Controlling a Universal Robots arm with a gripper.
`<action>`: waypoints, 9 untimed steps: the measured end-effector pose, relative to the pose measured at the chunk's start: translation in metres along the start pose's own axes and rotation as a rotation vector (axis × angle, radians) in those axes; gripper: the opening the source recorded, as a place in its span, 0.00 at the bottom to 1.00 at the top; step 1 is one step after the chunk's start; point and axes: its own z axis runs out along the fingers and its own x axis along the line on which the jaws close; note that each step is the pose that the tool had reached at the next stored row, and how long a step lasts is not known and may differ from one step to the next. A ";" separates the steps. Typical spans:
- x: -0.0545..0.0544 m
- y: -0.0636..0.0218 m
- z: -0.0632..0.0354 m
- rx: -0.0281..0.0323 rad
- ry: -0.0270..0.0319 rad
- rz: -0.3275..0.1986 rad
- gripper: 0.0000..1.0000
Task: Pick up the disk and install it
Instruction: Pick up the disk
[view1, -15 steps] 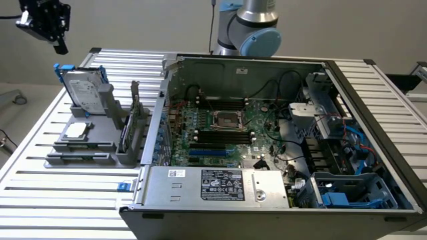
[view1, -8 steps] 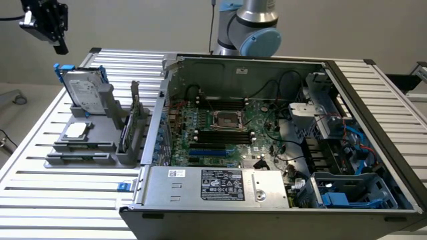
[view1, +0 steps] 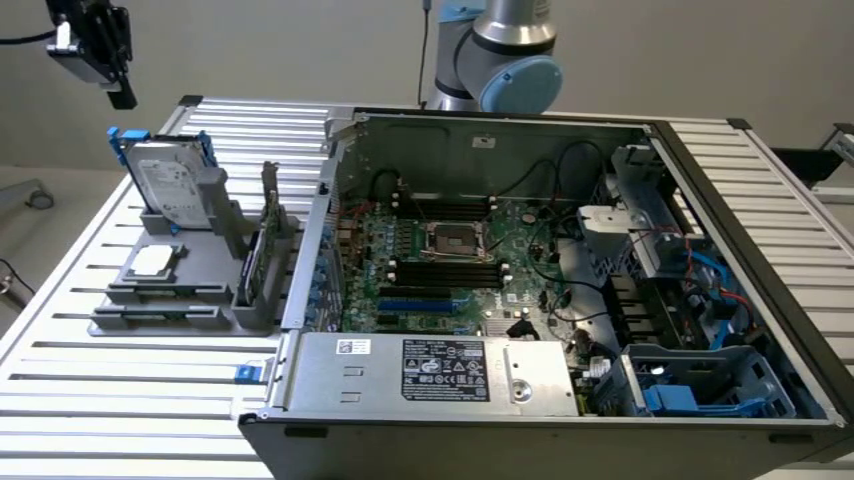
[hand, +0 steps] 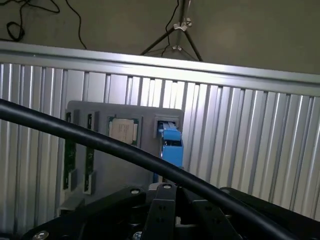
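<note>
Broadly, a slatted metal table (view1: 80, 400) carries everything. An open case (view1: 481, 140) takes up most of it, on the exterior view's right, and the arm (view1: 507, 50) stands behind its far wall. On the exterior view's left, just beside the case, sits a grey holder (view1: 160, 312).

The disk (view1: 171, 185) stands on end in a slot at the holder's far end. Its long axis is near upright with a slight lean, its broad face is turned towards the exterior camera, and its blue bracket runs over the top edge.

The gripper (view1: 120, 95) hangs above the disk and a little towards the exterior view's left, well apart from it, fingers pointing down. Its jaws are closed together and it holds nothing. In the wrist view the gripper (hand: 162, 192) points past a black cable (hand: 75, 133) at the holder (hand: 100, 112), where the disk (hand: 171, 142) shows end-on as a narrow blue strip.

A square chip (view1: 151, 260) lies flat on the holder, just in front of the disk on the side nearer the exterior camera.
</note>
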 end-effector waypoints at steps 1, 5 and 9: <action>0.000 0.0000 0.0000 0.0001 0.0000 0.000 0.12; 0.000 -0.0001 0.0001 0.0000 0.0001 0.000 0.30; 0.000 -0.0001 0.0044 0.0013 0.0002 0.000 0.42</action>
